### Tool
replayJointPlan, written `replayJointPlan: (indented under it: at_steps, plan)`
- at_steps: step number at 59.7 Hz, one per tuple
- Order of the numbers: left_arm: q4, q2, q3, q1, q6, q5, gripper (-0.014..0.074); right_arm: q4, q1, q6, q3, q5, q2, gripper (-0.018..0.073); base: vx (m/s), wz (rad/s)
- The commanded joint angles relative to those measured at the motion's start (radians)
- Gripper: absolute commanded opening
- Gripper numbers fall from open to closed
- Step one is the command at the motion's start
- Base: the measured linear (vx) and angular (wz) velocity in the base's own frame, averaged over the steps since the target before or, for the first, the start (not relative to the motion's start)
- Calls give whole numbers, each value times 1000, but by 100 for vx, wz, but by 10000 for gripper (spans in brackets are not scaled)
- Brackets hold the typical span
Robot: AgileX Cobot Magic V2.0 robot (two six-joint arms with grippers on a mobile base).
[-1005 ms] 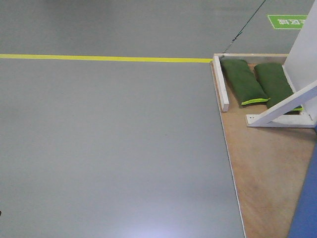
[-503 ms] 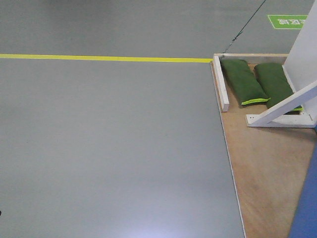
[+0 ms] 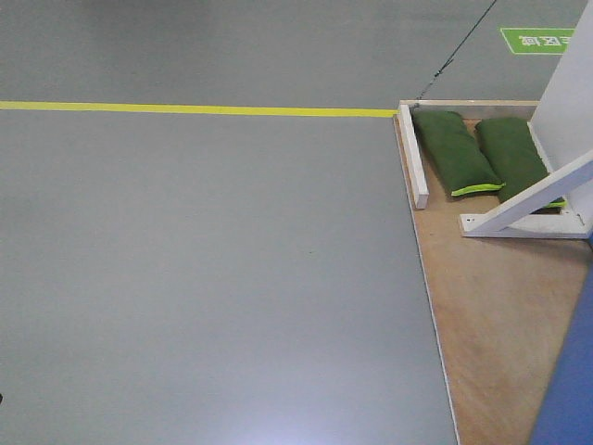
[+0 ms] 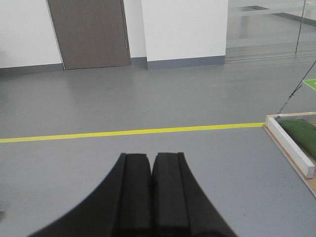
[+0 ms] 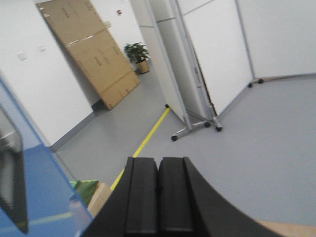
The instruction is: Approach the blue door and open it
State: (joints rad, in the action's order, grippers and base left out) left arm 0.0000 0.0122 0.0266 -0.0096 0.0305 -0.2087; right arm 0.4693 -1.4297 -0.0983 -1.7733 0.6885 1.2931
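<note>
Front view: only a sliver of the glossy bright-blue door panel (image 3: 567,389) shows, cut off at the lower right corner beside the plywood platform (image 3: 500,306), which carries two green sandbags (image 3: 454,153).

Left wrist view: the black left gripper (image 4: 151,157) is closed, pads touching, holding nothing, over grey floor (image 4: 74,148).

Right wrist view: the black right gripper (image 5: 158,160) is closed and empty. The door fills the lower left, its fittings too blurred to make out.
</note>
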Motion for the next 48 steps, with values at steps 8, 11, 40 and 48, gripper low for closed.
replayJointPlan:
  at_steps: [8,11,40,48]
  plan:
    - [0,14,6,-7,-3,84,70,53,210,-19,-30,-10,-79,-8,0,0]
    - [0,14,6,-7,-3,84,70,52,254,-19,-30,-12,-80,-8,0,0]
    - [0,14,6,-7,-3,84,70,52,676,-19,-30,-12,-69,-8,0,0]
    - [0,14,6,-7,-3,84,70,52,777,-19,-30,-24,-53,-8,0,0]
